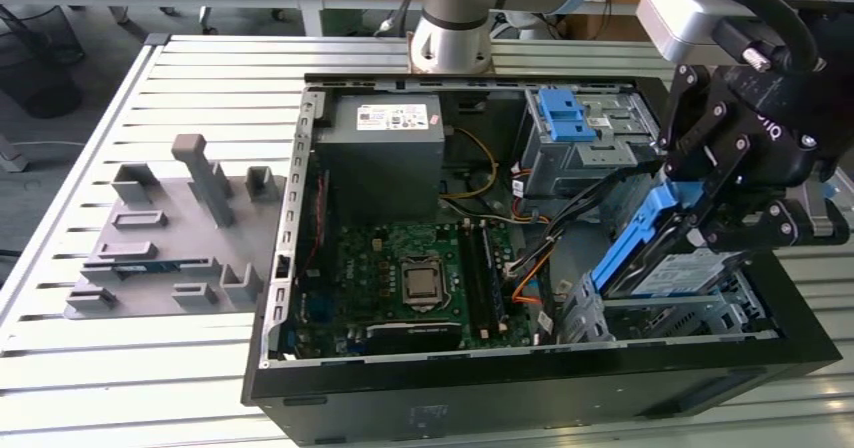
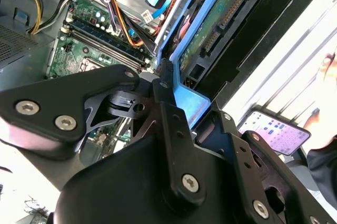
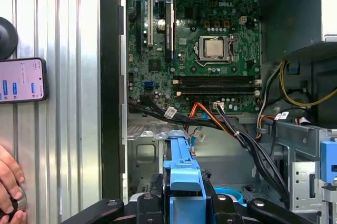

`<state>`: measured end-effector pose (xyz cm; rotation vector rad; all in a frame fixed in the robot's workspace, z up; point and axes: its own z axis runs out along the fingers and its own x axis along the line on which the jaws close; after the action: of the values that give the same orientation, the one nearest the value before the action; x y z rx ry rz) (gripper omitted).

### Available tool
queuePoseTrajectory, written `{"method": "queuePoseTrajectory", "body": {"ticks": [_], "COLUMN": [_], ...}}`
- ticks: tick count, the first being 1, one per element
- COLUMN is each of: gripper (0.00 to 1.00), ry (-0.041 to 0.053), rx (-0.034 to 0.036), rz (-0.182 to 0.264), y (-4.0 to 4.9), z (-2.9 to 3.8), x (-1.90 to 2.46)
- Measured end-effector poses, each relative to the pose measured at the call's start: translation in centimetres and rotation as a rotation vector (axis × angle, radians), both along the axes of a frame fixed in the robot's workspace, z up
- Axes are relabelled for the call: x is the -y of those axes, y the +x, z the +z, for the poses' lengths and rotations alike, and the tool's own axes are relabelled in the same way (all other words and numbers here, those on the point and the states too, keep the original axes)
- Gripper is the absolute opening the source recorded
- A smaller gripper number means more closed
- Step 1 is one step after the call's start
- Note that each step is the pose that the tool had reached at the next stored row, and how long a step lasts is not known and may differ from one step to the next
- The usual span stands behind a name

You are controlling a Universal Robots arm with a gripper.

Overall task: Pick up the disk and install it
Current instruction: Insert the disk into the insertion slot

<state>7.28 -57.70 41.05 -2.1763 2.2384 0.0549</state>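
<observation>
**Pincer pinching the disk above the drive cage of the open computer case.**

The pincer (image 1: 714, 223) is clamped on the disk (image 1: 661, 253), which hangs tilted with one blue side rail facing up. The disk's lower end is at the metal drive cage (image 1: 694, 313), in the part of the computer case (image 1: 287, 268) nearest the bench (image 1: 134, 368) edge on the exterior view's right. Whether disk and cage touch cannot be told. In the first wrist view the blue rail sits between the pincer's fingers (image 3: 149, 205), with the motherboard (image 3: 210, 61) beyond it. A grey fixture (image 1: 174, 238) lies toward the bench's opposite edge, close beside the case. A phone (image 3: 21, 79) rests on the bench slats just beside the case wall, and a person's hand (image 3: 8, 182) is near it.
</observation>
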Motion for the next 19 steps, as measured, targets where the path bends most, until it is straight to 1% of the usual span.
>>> {"method": "queuePoseTrajectory", "body": {"ticks": [19], "gripper": [0.36], "ry": [0.0001], "rx": [0.0000], "rz": [0.000], "y": [0.00], "z": [-0.99], "x": [0.00]}}
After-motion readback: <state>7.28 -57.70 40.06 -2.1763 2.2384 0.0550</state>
